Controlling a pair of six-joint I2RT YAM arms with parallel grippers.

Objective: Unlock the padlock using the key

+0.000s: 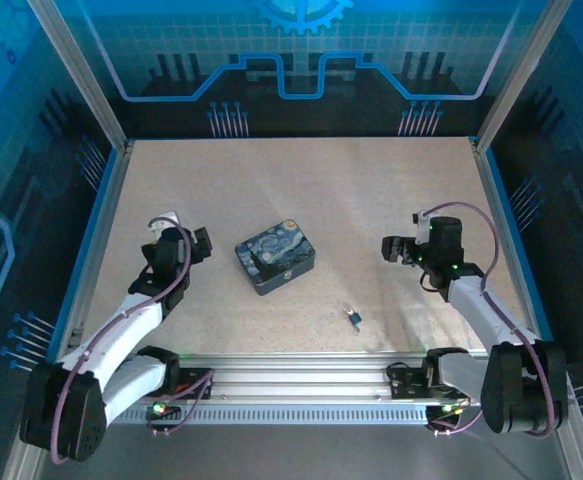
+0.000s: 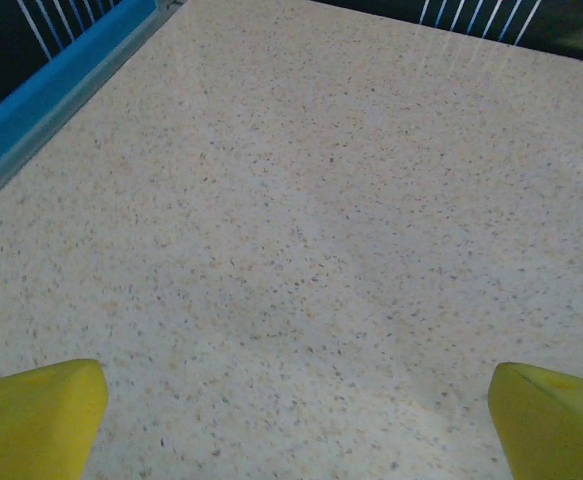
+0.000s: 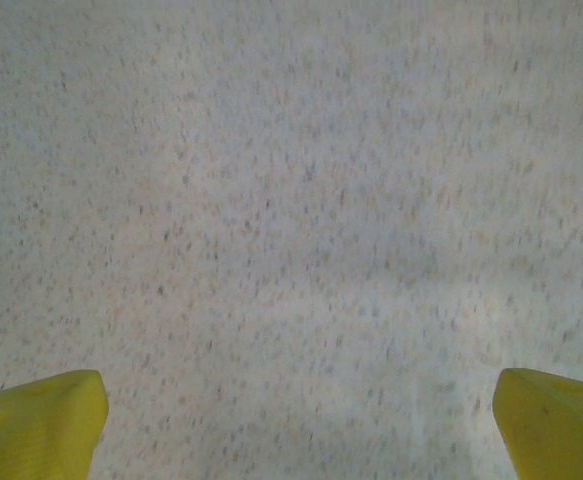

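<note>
Left tool (image 2: 296, 418) and right tool (image 3: 293, 415) gape wide, empty; tiny padlock (image 1: 355, 319) looks light, hard, slippery: pinch its body sides.

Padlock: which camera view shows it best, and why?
Top external: the padlock lies small on the table, near the front rail. The wrist views face that table's speckled surface between yellow fingertips.
</note>
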